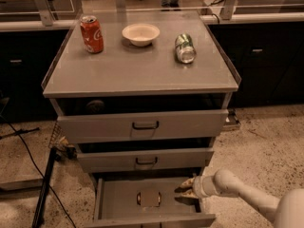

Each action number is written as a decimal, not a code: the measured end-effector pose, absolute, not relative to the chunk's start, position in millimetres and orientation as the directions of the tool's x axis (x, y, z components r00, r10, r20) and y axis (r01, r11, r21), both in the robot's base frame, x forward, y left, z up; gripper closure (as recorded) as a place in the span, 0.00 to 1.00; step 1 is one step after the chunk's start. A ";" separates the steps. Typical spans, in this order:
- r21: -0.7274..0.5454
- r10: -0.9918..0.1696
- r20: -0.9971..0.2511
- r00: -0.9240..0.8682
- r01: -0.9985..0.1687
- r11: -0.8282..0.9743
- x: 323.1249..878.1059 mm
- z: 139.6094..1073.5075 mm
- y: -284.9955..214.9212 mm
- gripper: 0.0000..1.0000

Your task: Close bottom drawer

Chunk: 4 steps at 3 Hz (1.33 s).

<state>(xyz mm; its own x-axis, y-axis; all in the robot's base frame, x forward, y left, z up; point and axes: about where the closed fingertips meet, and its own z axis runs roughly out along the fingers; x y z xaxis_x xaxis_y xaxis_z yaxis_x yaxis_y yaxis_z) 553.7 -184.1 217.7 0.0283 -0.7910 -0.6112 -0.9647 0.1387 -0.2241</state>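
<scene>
Bottom drawer [118,202] stands pulled well out from the foot of the grey cabinet [142,72], its shallow tray open to view and its flat front panel running along the lower edge of the view, so the closing has not visibly begun. The gripper [186,188] sits low at the right side of the tray, reaching in over the right wall, its two pale fingers spread with a dark gap between them and nothing pinched. I judge the whole push is left to do: the gripper would need to come out of the tray and bear on the front panel. A small object [148,198] lies on the tray floor just left of the fingers – what it is I cannot make out. The front panel is partly cut off at the bottom, and the arm [247,198] leaves the view at the right, so whether the fingers touch the tray wall is unclear.
</scene>
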 end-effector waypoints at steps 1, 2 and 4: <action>-0.244 -0.830 -0.557 -0.039 -0.947 0.208 553.9 247.3 -235.9 0.86; -0.301 -0.876 -0.473 -0.097 -0.917 0.263 553.9 277.0 -285.8 1.00; -0.334 -0.884 -0.459 -0.095 -0.903 0.270 562.8 284.5 -288.1 1.00</action>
